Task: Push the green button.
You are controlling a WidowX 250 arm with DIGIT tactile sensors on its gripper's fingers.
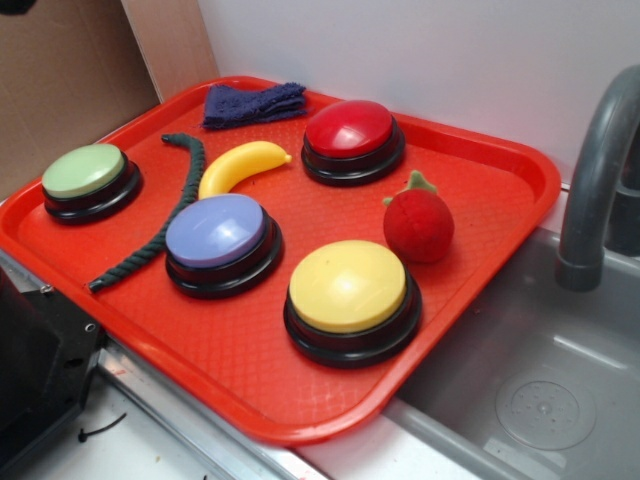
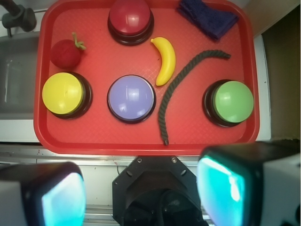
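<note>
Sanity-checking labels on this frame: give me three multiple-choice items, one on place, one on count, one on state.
1. What lies between the green button and the lavender-blue button?
A. the dark rope
B. the plush strawberry
C. the blue cloth

2. How many domed buttons sit on the red tray?
A. three
B. four
C. five

3. How does the gripper stand relative to the green button?
A. pressing down on it
B. open, held back off the tray, touching nothing
C. shut on the banana

Answers: 1 A, the wrist view shows the rope curving down between those two buttons. 2 B, green, lavender-blue, yellow and red. 3 B, both fingers sit wide apart at the bottom of the wrist view, nearer than the tray's front rim, with nothing between them.
</note>
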